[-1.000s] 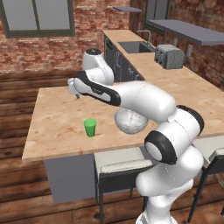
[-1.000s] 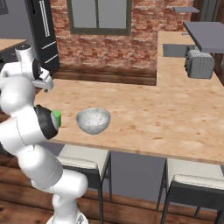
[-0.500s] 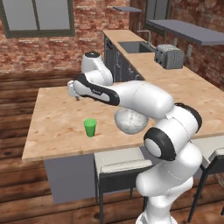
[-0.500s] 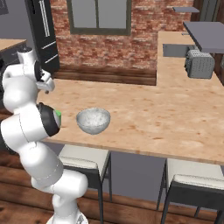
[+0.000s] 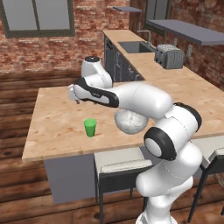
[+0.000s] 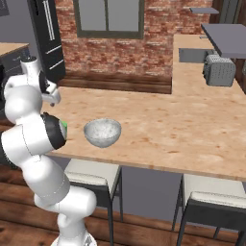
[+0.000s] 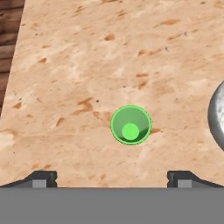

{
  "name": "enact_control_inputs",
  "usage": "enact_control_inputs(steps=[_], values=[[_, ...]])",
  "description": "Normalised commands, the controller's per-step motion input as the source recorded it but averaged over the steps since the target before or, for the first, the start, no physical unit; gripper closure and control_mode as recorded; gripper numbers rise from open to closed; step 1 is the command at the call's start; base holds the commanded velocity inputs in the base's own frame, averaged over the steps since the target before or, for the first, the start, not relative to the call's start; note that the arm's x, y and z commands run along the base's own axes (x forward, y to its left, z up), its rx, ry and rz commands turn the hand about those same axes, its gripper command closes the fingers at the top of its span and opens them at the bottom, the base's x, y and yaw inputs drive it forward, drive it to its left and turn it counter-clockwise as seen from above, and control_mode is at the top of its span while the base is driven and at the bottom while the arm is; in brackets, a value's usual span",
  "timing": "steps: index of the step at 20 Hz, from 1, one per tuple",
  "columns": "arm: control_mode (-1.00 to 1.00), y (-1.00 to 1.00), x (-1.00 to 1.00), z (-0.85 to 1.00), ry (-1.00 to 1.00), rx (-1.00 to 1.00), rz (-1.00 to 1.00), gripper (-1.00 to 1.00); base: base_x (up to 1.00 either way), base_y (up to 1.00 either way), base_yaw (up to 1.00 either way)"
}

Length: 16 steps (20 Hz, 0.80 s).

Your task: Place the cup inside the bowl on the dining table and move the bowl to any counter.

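Cup [image 7: 131,124]: plain bright green, smooth, plastic-looking, even matt colour, no pattern. Bowl [image 6: 102,132]: pale grey-white, finely speckled, glossy like glazed ceramic. Dining table [image 5: 57,124]: light wood-look top with darker brown flecks, smooth, low sheen. Counter [image 5: 144,59]: same pale wood-look surface. Toaster [image 5: 169,56]: grey, dull metallic look. Back wall [image 6: 158,43]: rough red brick. Floor [image 5: 17,183]: dark wood planks. Stool [image 6: 93,178]: pale matt seat on thin dark frame.

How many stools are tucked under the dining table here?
2: one stool under the table edge near the bowl, another stool further right. More may be hidden behind the arm.
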Motion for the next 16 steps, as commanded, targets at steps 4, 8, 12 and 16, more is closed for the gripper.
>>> enact_control_inputs(steps=[4,8,12,16], values=[[-1.00,0.00,0.00,-0.20,0.00,0.00,0.00,-1.00,0.00,0.00,0.00],[-1.00,0.00,0.01,-0.23,0.00,0.00,0.00,-1.00,0.00,0.00,0.00],[-1.00,0.00,0.03,-0.21,0.00,0.00,0.00,-1.00,0.00,0.00,0.00],[-1.00,0.00,0.04,-0.19,0.00,0.00,0.00,-1.00,0.00,0.00,0.00]])
